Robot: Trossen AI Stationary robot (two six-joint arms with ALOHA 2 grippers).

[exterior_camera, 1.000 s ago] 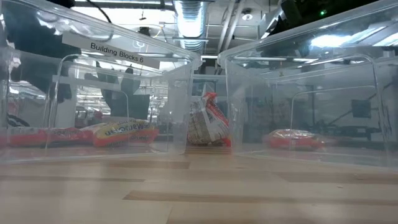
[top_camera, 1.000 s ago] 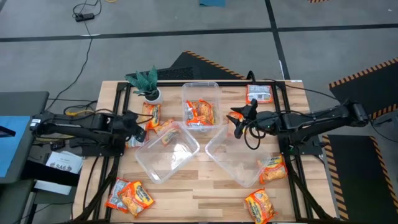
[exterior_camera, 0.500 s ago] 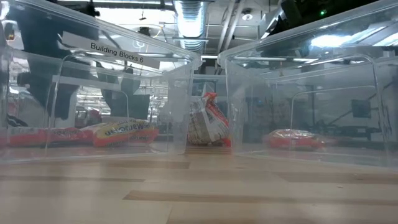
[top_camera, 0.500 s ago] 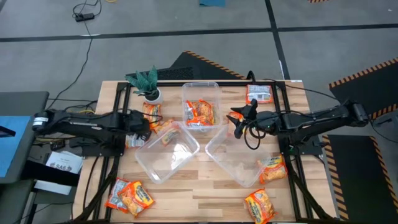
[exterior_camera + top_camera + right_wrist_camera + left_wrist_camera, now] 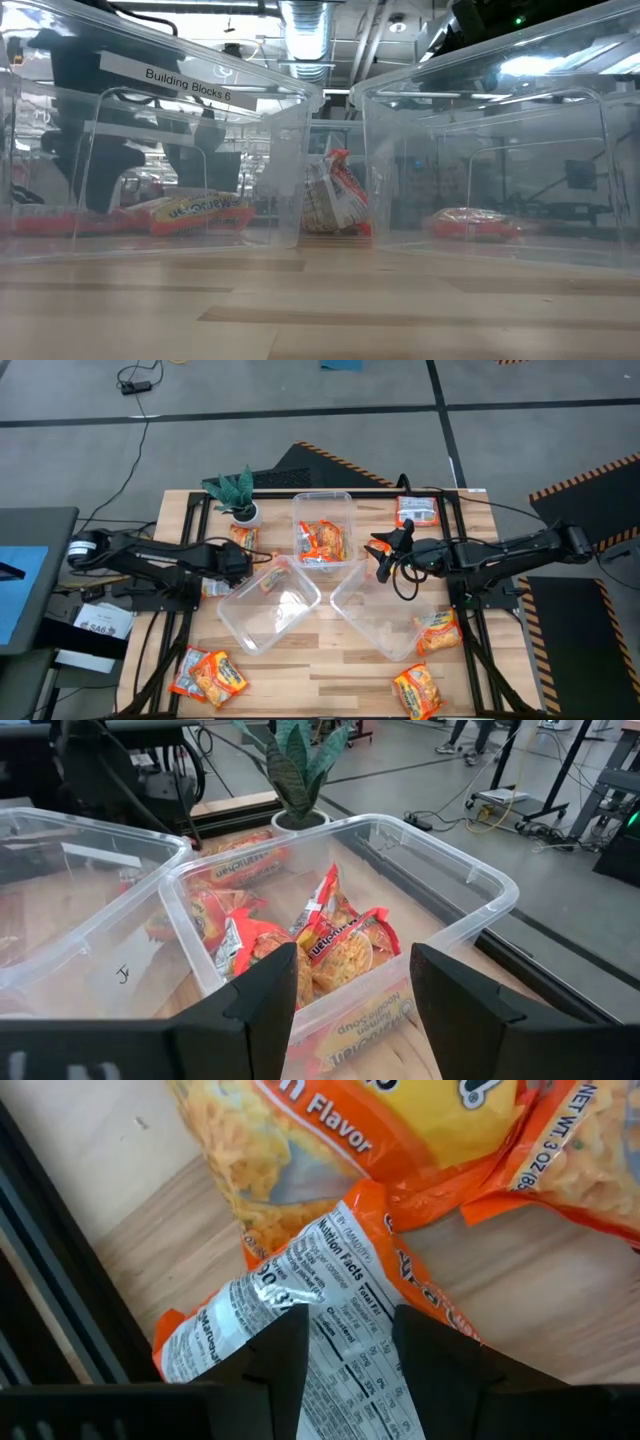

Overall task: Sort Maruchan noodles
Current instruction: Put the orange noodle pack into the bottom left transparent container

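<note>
A: From above, how do the arms lie?

B: Both stretch flat across the wooden table [image 5: 320, 670]. The left gripper [image 5: 243, 558] sits by the packets near the potted plant [image 5: 236, 493]; the right gripper [image 5: 381, 550] hovers between the far tub [image 5: 322, 502] and the right tub [image 5: 352, 600], fingers spread with nothing between them.

A: And the Maruchan noodles [image 5: 322, 540]?

B: Several glossy orange packets lie in the far tub, others are scattered at the table's corners, and one silver-backed packet [image 5: 417, 510] is at the far right.

A: Low view?

B: Two clear, hard-walled tubs fill it; the left tub [image 5: 190, 120] carries a label. Flat packets show through the plastic, and one crumpled packet [image 5: 335, 198] stands between them.

A: Left wrist?

B: The dark fingers [image 5: 280, 1350] stand partly apart over a wrinkled packet [image 5: 320, 1295] showing its silver nutrition panel. I can't tell whether they grip it.

A: Right wrist?

B: Its fingers [image 5: 265, 995] are wide, empty, facing the far tub's heap of packets [image 5: 300, 935]
</note>
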